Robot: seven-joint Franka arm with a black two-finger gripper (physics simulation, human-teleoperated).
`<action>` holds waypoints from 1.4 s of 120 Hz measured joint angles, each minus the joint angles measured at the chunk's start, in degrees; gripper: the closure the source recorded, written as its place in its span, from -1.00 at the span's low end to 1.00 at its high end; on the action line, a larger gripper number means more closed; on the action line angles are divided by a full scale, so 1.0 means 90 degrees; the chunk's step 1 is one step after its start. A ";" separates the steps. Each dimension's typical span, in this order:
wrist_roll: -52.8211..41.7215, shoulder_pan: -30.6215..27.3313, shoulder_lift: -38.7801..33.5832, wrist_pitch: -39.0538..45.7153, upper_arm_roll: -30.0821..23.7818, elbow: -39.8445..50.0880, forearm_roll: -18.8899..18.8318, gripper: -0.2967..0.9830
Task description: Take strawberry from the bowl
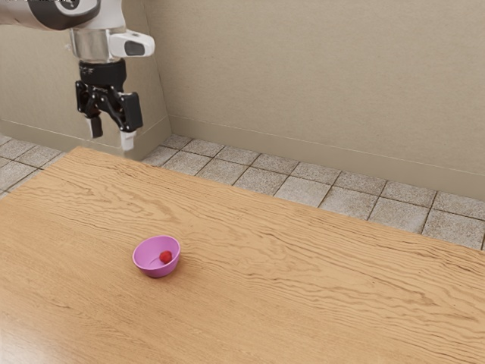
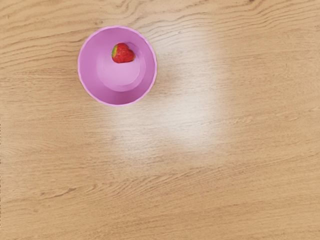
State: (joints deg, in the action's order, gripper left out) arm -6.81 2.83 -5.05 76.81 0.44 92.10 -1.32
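Exterior view: the black two-finger gripper, its fingers spread and empty, hangs above and well apart from the pink bowl, which stands upright on the wooden table. The strawberry lies inside the bowl. Wrist view: the fruit rests on its side near the inner wall, green end exposed. It is probably light, soft and easily bruised; a gentle grasp across its red middle, clear of the wall, seems best.

In the bowl (toward the exterior view's left) on the table lies the strawberry.
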 joint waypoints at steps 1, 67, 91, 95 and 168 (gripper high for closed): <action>-0.0006 0.0001 0.0000 0.0023 0.0000 0.0003 -0.0001 -0.54; -0.0505 -0.0176 0.0205 0.1723 -0.0198 0.2144 0.0273 -0.54; -0.0675 -0.0160 0.0607 0.3103 -0.0027 0.2710 0.0327 -0.54; -0.0698 -0.0179 0.0626 0.3284 -0.0017 0.2820 0.0337 -0.54; -0.2266 -0.0616 0.1084 0.4496 0.0036 0.3187 0.0457 -0.53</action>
State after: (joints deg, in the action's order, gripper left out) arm -27.20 -2.72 4.70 117.27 0.76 120.78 2.79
